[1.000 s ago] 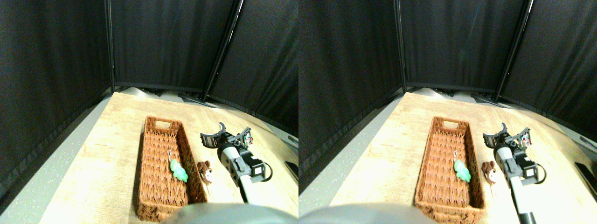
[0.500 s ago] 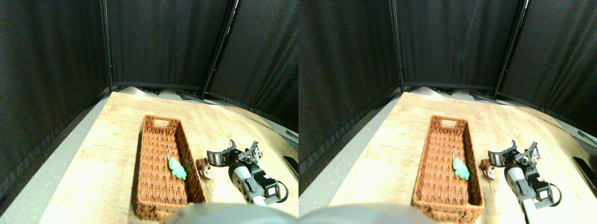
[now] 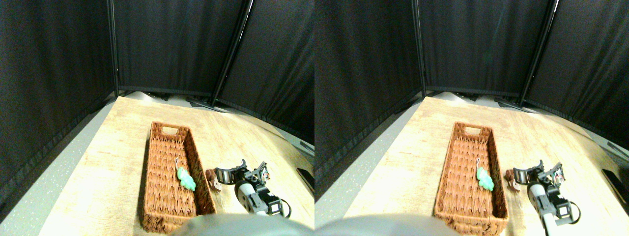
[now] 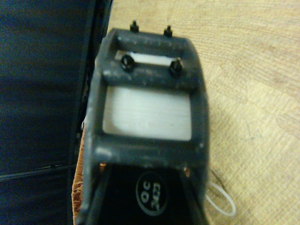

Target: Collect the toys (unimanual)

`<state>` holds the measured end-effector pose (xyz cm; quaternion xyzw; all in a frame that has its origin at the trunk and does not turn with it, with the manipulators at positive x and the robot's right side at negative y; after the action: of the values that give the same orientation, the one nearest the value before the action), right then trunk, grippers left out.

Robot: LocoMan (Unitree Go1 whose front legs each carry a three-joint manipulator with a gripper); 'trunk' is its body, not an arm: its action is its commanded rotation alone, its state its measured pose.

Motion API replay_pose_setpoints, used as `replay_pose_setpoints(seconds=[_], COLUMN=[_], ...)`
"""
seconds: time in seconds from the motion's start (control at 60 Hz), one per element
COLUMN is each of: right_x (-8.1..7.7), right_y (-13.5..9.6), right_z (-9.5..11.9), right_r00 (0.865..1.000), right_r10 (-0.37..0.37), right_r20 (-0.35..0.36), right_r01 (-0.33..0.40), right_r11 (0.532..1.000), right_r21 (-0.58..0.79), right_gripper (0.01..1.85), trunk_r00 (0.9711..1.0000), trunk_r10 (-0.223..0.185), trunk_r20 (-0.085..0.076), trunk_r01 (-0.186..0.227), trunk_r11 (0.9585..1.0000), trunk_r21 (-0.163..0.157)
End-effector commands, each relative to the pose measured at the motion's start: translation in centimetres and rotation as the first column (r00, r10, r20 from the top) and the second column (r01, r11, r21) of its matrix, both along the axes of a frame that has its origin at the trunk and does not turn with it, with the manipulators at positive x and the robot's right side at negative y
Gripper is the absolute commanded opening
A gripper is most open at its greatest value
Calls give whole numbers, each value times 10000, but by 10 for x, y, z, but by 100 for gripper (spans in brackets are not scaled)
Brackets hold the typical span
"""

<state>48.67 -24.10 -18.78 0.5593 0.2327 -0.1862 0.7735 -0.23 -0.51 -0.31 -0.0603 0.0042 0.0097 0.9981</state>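
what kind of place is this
Likely a robot test booth, not a home: black curtain panels wall in a wooden table that holds only a wicker basket, two small toys and the robot's hand.

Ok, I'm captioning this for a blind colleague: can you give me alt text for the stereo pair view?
The robot's right gripper, jaws open, reaches in from the lower right, close beside a small brown toy lying on a wooden table. Just left of the toy stands a long brown wicker basket holding a green toy. Black curtains close off the background.
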Motion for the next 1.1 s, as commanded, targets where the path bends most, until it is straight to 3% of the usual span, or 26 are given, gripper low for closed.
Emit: replay_pose_setpoints(seconds=[0.017, 0.117, 0.25, 0.4, 0.567, 0.9, 0.933, 1.1], right_x=[2, -3, -10, -12, -11, -6, -4, 7], right_y=[4, 8, 14, 19, 17, 20, 21, 21], right_z=[0, -5, -5, -9, -30, -45, -47, -54], right_r00=[9993, 9993, 9956, 9964, 9953, 9993, 9994, 9989], right_r10=[285, 373, 925, 848, 937, 225, -127, -215], right_r20=[223, 21, 177, 13, -242, -312, -319, -424], right_r01=[-300, -374, -939, -842, -888, -172, 186, 295], right_r11=[9969, 9971, 9890, 9878, 9838, 9866, 9810, 9800], right_r21=[730, 660, 1144, 1311, 1559, 1620, 1930, 1966], right_gripper=[105, 99, 111, 113, 117, 112, 115, 116], trunk_r00=[9999, 9999, 9999, 9999, 9998, 9995, 9995, 9994], trunk_r10=[16, 72, 95, 109, 175, 254, 269, 307], trunk_r20=[-117, -122, -105, -93, -115, -167, -179, -184], trunk_r01=[-20, -76, -99, -112, -180, -262, -278, -317], trunk_r11=[9996, 9994, 9993, 9991, 9988, 9984, 9983, 9981], trunk_r21=[-273, -336, -364, -397, -460, -503, -509, -525])
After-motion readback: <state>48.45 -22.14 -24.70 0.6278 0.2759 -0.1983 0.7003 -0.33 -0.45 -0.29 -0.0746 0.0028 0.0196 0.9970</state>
